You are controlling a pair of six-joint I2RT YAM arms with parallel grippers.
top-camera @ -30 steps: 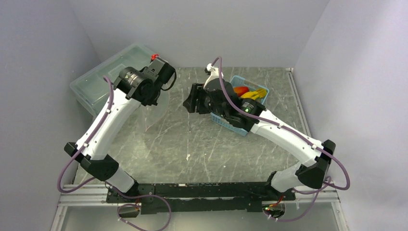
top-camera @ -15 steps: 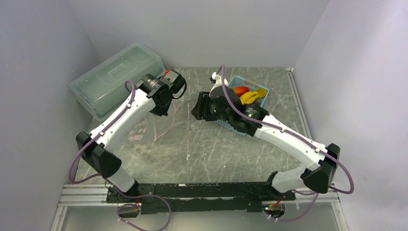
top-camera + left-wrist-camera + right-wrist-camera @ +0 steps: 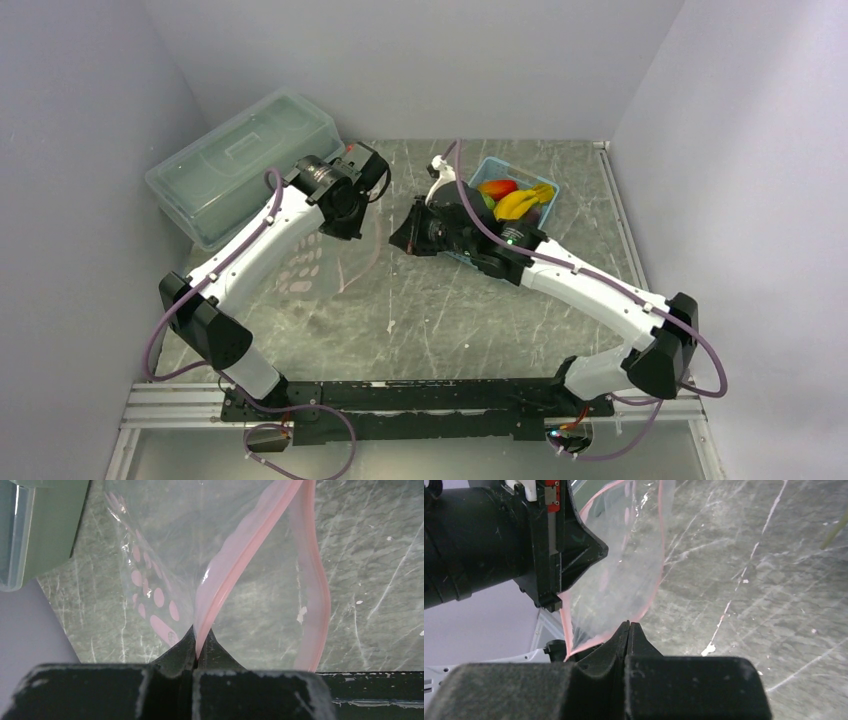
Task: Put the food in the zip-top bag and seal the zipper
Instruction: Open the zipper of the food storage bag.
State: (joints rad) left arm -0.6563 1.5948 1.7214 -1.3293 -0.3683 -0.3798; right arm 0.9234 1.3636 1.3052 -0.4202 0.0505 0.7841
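Observation:
The zip-top bag (image 3: pixel 318 262), clear with pink dots, hangs from my left gripper (image 3: pixel 352 208) down onto the table. In the left wrist view my left gripper (image 3: pixel 198 641) is shut on one lip of the pink zipper (image 3: pixel 235 560), and the other lip (image 3: pixel 320 595) bows away, so the mouth gapes. My right gripper (image 3: pixel 629 625) is shut just short of the opposite pink edge of the bag (image 3: pixel 624 570). From above it sits just right of the mouth (image 3: pixel 405 235). The food, yellow bananas (image 3: pixel 515 203) and a red-orange piece (image 3: pixel 497 187), lies in the blue basket.
The light-blue slatted basket (image 3: pixel 540 190) stands right behind my right wrist. A large translucent lidded box (image 3: pixel 235 160) fills the back left corner, close to my left arm. Grey walls close in the table on three sides.
My left arm has lowered the bag toward the table. My right gripper has moved in to the bag's mouth and gone from open to shut just short of its edge.

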